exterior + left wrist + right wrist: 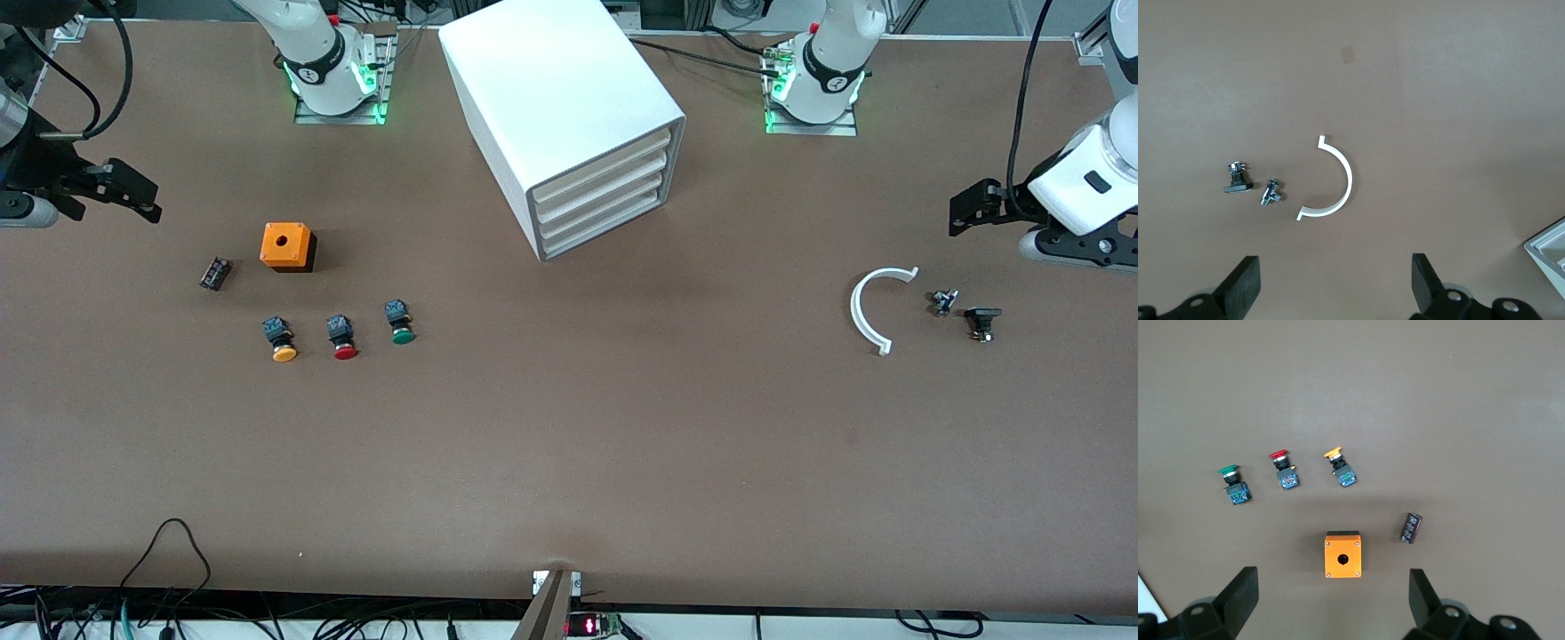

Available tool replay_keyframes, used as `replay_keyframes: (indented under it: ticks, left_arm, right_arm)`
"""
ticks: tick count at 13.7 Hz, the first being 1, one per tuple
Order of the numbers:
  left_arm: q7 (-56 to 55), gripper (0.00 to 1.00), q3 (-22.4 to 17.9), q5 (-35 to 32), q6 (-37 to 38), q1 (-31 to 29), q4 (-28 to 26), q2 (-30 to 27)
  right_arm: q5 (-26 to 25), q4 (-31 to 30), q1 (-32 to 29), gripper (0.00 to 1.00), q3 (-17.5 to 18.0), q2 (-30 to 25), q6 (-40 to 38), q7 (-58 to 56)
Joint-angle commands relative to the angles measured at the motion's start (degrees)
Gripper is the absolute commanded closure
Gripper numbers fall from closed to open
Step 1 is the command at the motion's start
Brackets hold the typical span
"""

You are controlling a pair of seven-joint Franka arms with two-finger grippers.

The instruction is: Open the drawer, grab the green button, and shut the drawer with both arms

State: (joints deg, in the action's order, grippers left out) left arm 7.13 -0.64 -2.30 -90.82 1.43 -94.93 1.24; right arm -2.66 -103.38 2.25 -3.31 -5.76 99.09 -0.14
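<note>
The white cabinet (569,116) stands at the middle of the table near the bases. Its bottommost drawer (605,233) is shut, like those above it. The green-capped button (401,325) lies on the table toward the right arm's end, nearer to the front camera than the cabinet, beside the red one. It also shows in the right wrist view (1233,483). My right gripper (142,197) is open and empty above the table's right-arm end (1331,597). My left gripper (965,209) is open and empty above the left-arm end (1336,283).
A red-capped button (343,340) and a yellow-capped button (281,341) lie in a row with the green one. An orange box (287,246) and a small dark part (214,273) lie nearby. A white arc (876,307) and two small metal parts (943,302) (982,322) lie under the left gripper.
</note>
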Motion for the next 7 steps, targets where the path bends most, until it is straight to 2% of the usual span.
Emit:
replay_keyframes:
  ticks: [1, 7]
  left_arm:
    - [0.1, 0.0, 0.2, -0.4, 1.4, -1.0, 1.9, 0.7]
    - [-5.5, 0.0, 0.3, 1.0, 2.1, -2.0, 1.6, 0.7]
  right_arm:
    - [0.6, -0.9, -0.2, 0.0, 0.1, -0.7, 0.4, -0.4]
    - [0.6, -0.9, 0.7, 0.0, 0.7, -0.7, -0.8, -0.2]
